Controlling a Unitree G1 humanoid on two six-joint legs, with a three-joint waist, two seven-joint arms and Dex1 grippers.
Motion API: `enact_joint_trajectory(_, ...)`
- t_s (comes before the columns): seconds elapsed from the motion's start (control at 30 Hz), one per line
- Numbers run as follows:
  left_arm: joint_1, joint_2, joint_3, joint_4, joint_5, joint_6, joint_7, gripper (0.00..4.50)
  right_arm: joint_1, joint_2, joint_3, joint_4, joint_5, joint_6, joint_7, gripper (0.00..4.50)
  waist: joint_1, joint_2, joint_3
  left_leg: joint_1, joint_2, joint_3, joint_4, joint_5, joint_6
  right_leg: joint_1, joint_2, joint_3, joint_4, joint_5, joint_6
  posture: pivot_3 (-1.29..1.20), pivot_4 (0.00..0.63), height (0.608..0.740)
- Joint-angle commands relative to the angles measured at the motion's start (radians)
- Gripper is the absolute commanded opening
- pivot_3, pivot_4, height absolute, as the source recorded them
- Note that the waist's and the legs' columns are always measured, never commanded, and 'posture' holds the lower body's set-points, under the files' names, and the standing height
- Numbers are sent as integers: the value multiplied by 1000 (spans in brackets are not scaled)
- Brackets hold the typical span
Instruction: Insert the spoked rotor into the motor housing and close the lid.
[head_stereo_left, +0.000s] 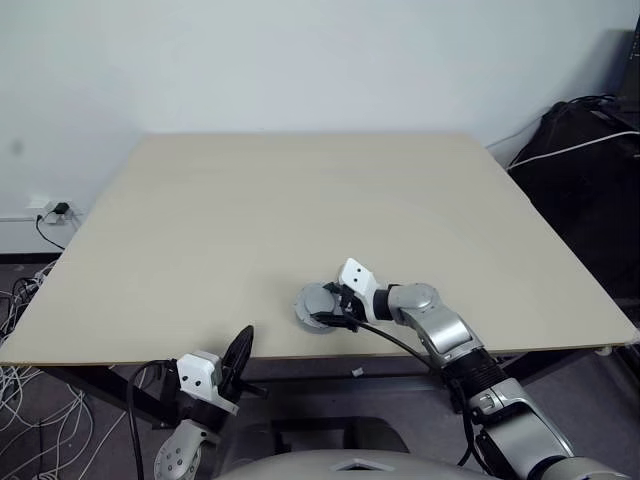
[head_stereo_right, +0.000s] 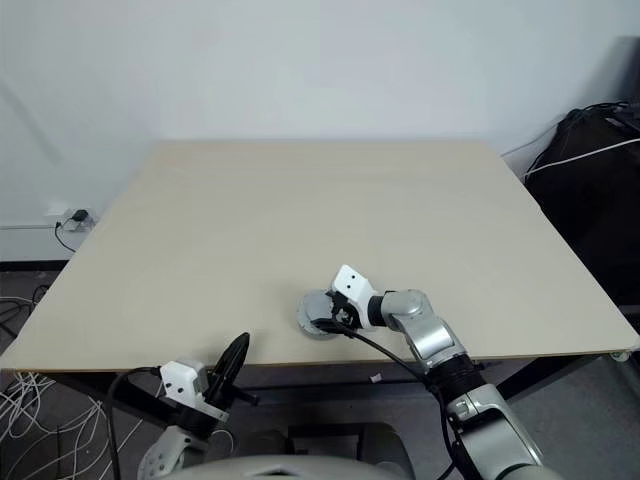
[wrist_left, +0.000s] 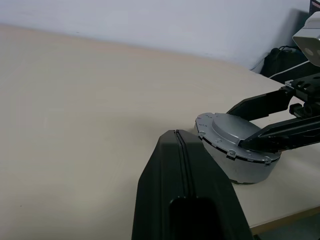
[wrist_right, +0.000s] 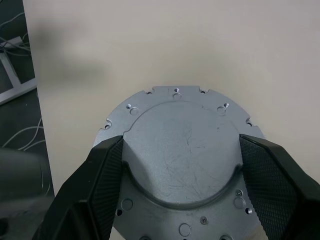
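Note:
The round grey motor housing (wrist_left: 245, 172) stands near the front edge of the table (head_stereo_left: 300, 200), with its flanged lid (wrist_right: 180, 150) lying flat on top. My right gripper (wrist_right: 181, 140) reaches in from the right, and its two black fingers (wrist_right: 100, 170) press on either side of the lid's raised dome. The spoked rotor is hidden. My left gripper (head_stereo_left: 238, 355) hangs just above the table's front edge, left of the housing, with its fingers (wrist_left: 185, 190) shut and nothing between them.
The beige tabletop stretches wide behind and to the left of the housing. A black bag with a white cable (head_stereo_left: 590, 170) sits past the right edge. Loose cables (head_stereo_left: 20, 300) and a wall socket (head_stereo_left: 50, 208) are at the left.

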Motion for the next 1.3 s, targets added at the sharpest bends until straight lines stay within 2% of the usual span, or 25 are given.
enact_joint_trajectory(0.03, -7, -7, 0, -5, 3, -25, -3, 0, -14, -27, 3, 20, -28, 13, 3, 3212, 0, 0, 0, 0, 0, 0, 0, 0, 0, 0, 0, 0, 0, 0, 0, 0, 0, 740)
enact_joint_trajectory(0.17, -11, -8, 3, 11, 2, -36, -8, 0, -18, -31, 7, 26, -29, 13, -2, 3212, 1, 0, 0, 0, 0, 0, 0, 0, 0, 0, 0, 0, 0, 0, 0, 0, 0, 740)
enact_joint_trajectory(0.63, 33, -3, -45, -163, 35, 61, 62, 0, -24, -53, 39, 49, -54, -27, 8, 3212, 1, 0, 0, 0, 0, 0, 0, 0, 0, 0, -1, 0, 0, 0, 0, 0, 0, 740)
enact_joint_trajectory(0.87, 27, 1, -43, -168, 30, 76, 71, 0, -32, -39, 15, 44, -23, 68, 5, 3212, 3, 0, 0, 0, 0, 0, 0, 0, 0, 0, -1, 0, 0, 0, 0, 0, 0, 740)
enact_joint_trajectory(1.07, 26, -3, -44, -162, 35, 73, 74, 0, -34, -45, 28, 41, -34, 70, 9, 3212, 4, 0, 0, 0, 0, 0, 0, 0, 0, 0, -1, 0, 0, 0, 0, 0, 0, 740)
enact_joint_trajectory(1.3, -36, 2, 2, -174, 141, 133, 189, 0, -26, -31, 24, 36, -32, 56, -7, 3212, 5, 0, -1, 0, 0, 0, 0, 0, 0, 0, -1, -1, 0, 0, 0, 0, 0, 740)
